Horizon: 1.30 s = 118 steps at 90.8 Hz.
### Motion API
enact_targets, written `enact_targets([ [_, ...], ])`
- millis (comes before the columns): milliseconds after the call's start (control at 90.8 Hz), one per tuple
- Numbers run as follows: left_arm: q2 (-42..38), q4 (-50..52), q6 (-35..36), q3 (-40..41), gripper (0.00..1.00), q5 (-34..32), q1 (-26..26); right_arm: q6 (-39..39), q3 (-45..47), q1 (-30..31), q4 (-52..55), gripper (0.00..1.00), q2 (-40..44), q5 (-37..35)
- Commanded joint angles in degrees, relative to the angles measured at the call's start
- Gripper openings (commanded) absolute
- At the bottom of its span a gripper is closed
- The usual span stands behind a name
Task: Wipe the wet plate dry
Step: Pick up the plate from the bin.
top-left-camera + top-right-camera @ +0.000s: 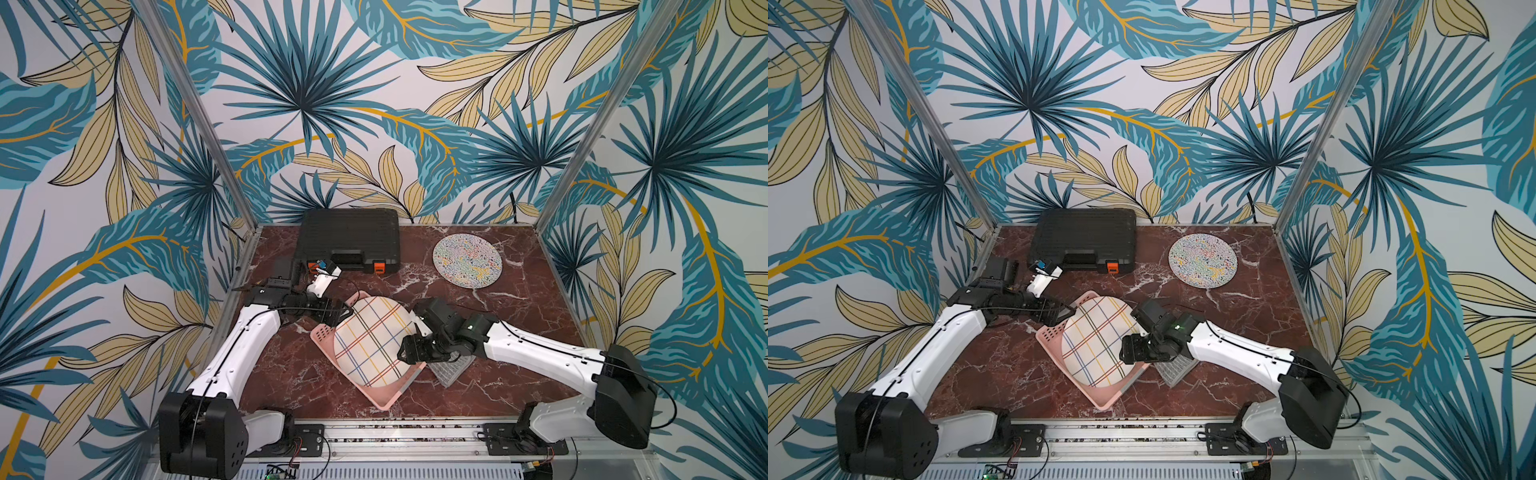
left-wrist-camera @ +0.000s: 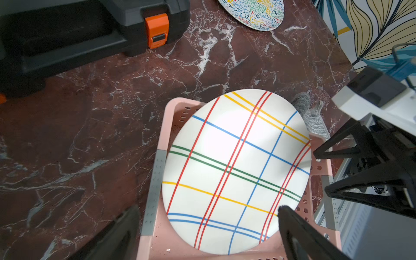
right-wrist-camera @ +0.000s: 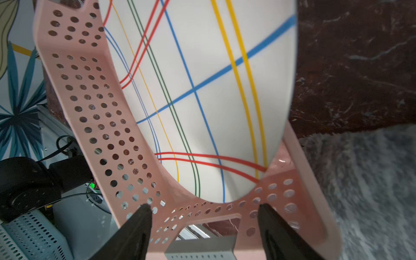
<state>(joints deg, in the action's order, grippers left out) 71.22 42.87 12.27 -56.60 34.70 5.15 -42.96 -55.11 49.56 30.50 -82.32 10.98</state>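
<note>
A white plate (image 1: 372,340) (image 1: 1096,343) with red, blue, yellow and green stripes leans tilted in a pink perforated basket (image 1: 322,334) (image 2: 177,108) at mid-table. My left gripper (image 1: 338,313) (image 2: 207,209) is open at the plate's far-left edge, its fingers spread wide over the rim and touching nothing. At the plate's right edge my right gripper (image 1: 405,353) (image 3: 204,206) is open, with its fingertips just over the basket's end wall (image 3: 202,213). A grey fluffy cloth (image 1: 451,368) (image 3: 360,180) lies on the table beside the basket, partly under my right arm.
A black tool case (image 1: 347,239) with orange latches stands at the back left. A round plate with a coloured squiggle pattern (image 1: 467,259) lies at the back right. Metal frame posts and patterned walls close in the dark red marble table (image 1: 291,374).
</note>
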Motion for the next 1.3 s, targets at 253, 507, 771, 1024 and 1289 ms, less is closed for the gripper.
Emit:
enact_targets([
  [253, -0.14, -0.40, -0.22, 0.28, 1.00, 0.66, -0.40, -0.84, -2.41, 0.08, -2.60, 0.80, -4.05, -13.52],
  [507, -0.37, -0.16, -0.21, 0.15, 1.00, 0.65, -0.40, 4.17, -4.65, -2.20, -10.41, 0.72, -11.41, -7.40],
  [771, -0.38, -0.21, -0.41, -0.03, 1.00, 0.55, -0.40, 8.06, -5.44, -7.37, -17.11, 0.61, -14.09, -1.22],
  [1024, -0.53, -0.16, -0.66, -0.09, 1.00, 0.03, -0.40, 12.01, -8.63, -11.13, -18.97, 0.44, -17.66, 4.83],
  [1289, -1.59, -0.75, -1.06, -0.01, 1.00, -0.32, -0.40, 13.69, -9.56, -11.94, -18.79, 0.10, -16.04, 5.70],
])
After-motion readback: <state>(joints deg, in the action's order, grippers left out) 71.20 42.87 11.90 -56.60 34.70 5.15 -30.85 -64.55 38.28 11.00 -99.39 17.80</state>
